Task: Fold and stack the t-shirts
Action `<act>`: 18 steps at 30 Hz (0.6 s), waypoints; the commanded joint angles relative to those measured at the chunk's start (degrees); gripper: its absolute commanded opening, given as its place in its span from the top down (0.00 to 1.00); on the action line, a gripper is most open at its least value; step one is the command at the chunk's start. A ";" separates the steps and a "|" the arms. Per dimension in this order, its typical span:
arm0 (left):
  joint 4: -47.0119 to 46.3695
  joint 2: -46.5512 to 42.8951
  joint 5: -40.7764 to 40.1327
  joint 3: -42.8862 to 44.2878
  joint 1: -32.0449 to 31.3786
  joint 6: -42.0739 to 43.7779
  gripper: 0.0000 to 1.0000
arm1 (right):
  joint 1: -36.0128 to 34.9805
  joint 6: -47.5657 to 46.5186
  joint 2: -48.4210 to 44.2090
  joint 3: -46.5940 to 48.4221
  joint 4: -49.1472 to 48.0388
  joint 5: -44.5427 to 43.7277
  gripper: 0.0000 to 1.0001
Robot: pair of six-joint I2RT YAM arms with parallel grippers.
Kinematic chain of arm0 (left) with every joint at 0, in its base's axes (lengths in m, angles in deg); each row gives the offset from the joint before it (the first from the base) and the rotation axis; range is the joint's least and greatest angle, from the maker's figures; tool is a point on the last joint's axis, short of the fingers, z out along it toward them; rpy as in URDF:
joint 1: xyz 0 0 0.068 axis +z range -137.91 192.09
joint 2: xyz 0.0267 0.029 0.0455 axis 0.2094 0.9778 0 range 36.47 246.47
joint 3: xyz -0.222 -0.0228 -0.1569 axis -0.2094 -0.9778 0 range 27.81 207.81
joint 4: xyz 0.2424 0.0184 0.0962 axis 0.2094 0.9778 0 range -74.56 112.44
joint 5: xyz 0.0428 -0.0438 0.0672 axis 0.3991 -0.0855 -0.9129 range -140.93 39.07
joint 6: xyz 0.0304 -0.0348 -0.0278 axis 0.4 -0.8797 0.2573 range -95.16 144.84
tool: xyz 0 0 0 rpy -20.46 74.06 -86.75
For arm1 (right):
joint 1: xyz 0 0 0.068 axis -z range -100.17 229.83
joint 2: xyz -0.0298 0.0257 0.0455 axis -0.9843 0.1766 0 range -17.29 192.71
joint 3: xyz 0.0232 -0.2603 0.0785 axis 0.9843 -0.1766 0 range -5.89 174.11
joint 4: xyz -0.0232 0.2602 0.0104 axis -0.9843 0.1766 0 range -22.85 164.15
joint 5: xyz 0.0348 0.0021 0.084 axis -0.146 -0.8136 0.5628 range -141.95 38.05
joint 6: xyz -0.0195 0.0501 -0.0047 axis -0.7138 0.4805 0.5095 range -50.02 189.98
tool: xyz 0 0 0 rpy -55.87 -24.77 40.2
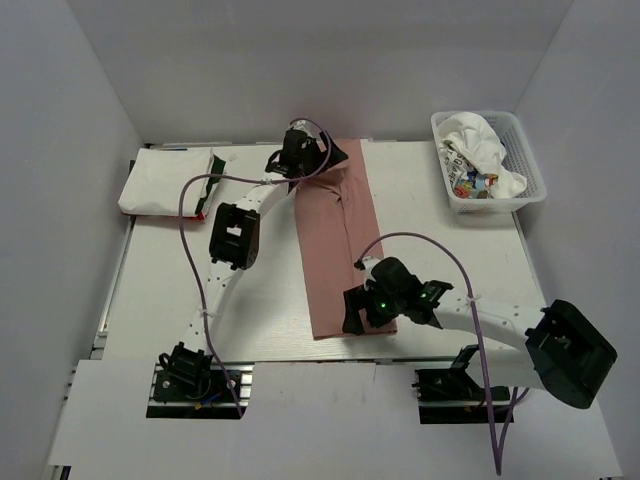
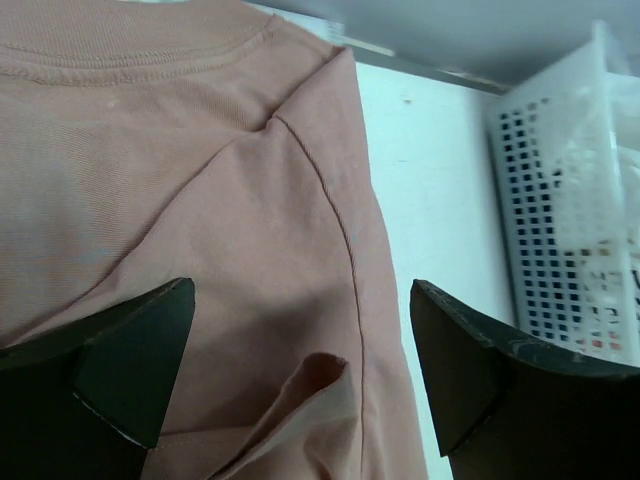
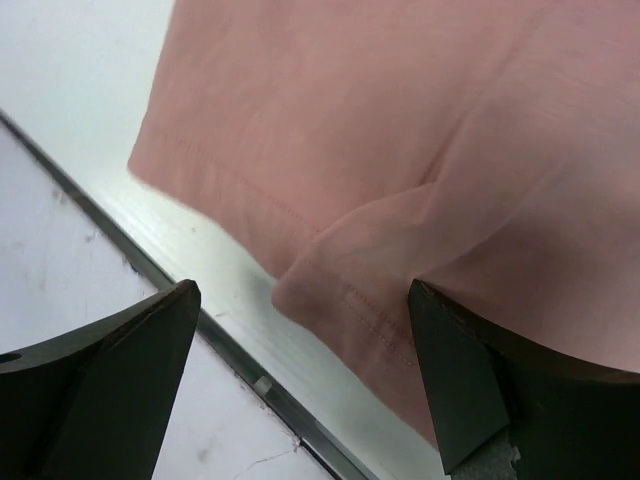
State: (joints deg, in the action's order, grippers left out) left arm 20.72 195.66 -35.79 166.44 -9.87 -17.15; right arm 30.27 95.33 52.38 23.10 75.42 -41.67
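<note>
Dusty-pink cloth t-shirt (image 1: 330,260), long strip, axis far–near on white worktop (image 1: 430,250) | left tool (image 2: 300,320) gaping wide over collar end | right tool (image 3: 300,320) gaping wide over near hem

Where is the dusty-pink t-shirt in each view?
Top external: dusty-pink t-shirt, a long folded strip at centre.
Left wrist: its collar end fills left and centre.
Right wrist: its hem end fills the upper right.
Shared landmark: white lattice basket, top right in top external, right edge in left wrist.
</note>
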 commanded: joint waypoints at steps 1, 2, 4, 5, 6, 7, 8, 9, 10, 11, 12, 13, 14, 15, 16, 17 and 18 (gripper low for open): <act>0.79 5.51 1.84 0.32 -1.16 -1.68 0.00 | -4.04 -3.54 1.00 -4.03 3.07 7.91 0.10; 0.79 6.03 1.04 0.33 -1.16 -1.16 0.00 | -5.01 -3.46 0.21 -4.90 2.89 6.87 0.10; -0.69 5.34 0.51 0.33 -1.16 -0.54 0.00 | -6.25 -3.98 -3.12 -5.00 1.93 5.63 0.10; -0.71 4.81 1.47 0.33 -0.64 0.07 0.00 | -7.12 -3.99 -5.22 -4.65 1.57 3.97 0.10; -1.58 3.50 2.87 0.33 -0.63 0.94 0.00 | -7.30 -4.33 -6.12 -4.30 1.05 1.95 0.10; -1.59 2.62 4.27 0.33 -0.63 1.74 0.00 | -7.30 -5.03 -8.04 -3.77 1.48 -0.15 0.10; -0.19 1.39 5.42 0.33 -1.15 4.70 0.00 | -7.48 -5.56 -9.62 -2.03 1.66 -3.31 0.10; 1.12 -0.36 5.43 0.33 -1.16 6.99 0.00 | -7.31 -6.61 -10.16 -1.31 2.01 -6.04 0.10; 3.83 -5.16 3.86 -0.46 -2.12 9.37 0.00 | -7.48 -6.01 -11.04 -0.79 2.10 -7.63 0.10; 4.65 -8.17 1.15 -3.25 -2.91 11.30 0.00 | -7.13 -5.75 -13.05 -1.04 0.36 -8.69 0.10; 4.65 -11.16 -0.01 -4.75 -2.92 13.59 0.00 | -7.13 -5.22 -13.94 -1.31 -0.27 -12.01 0.10; 5.26 -14.23 -0.98 -6.08 -2.92 14.48 0.00 | -7.04 -4.26 -15.51 -1.48 -0.54 -13.87 0.10; 7.70 -19.48 -3.68 -6.70 -2.92 15.45 0.00 | -6.95 -2.16 -16.83 -1.92 -0.36 -16.32 0.10; 9.73 -21.97 -4.41 -6.70 -2.92 17.54 0.00 | -6.95 -1.10 -17.46 -2.01 -0.28 -19.05 0.10; 12.01 -24.35 -3.80 -6.70 -2.92 19.04 0.00 | -6.87 0.31 -18.77 -2.01 0.25 -20.46 0.10; 17.78 -26.98 -4.67 -9.31 -2.92 20.02 0.00 | -6.78 3.89 -19.82 -2.01 1.12 -22.31 0.10; 19.40 -33.27 -5.55 -12.47 -3.61 21.68 0.00 | -6.86 5.49 -20.88 -2.01 2.87 -23.72 0.10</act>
State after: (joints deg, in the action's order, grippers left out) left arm 31.51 180.14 -37.94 156.82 -12.62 -2.66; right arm 23.23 94.76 34.06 19.93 76.21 -56.97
